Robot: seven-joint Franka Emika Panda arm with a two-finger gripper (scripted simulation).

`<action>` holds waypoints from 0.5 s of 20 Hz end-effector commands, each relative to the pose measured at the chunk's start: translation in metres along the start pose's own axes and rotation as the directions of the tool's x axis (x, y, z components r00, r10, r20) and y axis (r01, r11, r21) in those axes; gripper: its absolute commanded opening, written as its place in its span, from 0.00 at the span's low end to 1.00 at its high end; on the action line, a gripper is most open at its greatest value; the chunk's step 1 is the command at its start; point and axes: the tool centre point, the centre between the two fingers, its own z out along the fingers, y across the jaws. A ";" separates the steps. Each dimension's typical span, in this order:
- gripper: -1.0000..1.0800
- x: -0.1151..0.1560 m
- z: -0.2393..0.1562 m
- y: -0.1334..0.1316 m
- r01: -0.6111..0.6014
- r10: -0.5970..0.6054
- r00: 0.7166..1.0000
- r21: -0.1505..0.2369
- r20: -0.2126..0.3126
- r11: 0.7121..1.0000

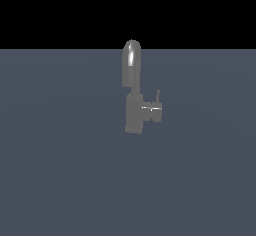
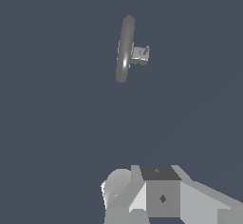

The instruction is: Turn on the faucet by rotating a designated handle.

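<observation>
The faucet stands alone on the flat grey-blue floor, a short box-shaped body under a tall, glossy arched spout. A stubby horizontal cylinder juts from the body toward the exterior view's right. On it is the handle, a thin lever rod pointing upward. The wrist view looks down on the faucet with the handle beside the spout. My gripper shows only as white and grey blocks at the frame's edge, far from the faucet. Its fingertips are hidden. It does not appear in the exterior view.
A plain grey-blue surface stretches all around the faucet, with a black background beyond its far edge. No other objects are visible.
</observation>
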 end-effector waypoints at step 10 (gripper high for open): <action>0.00 0.011 0.002 0.001 -0.030 0.029 0.999 0.027 0.026 0.999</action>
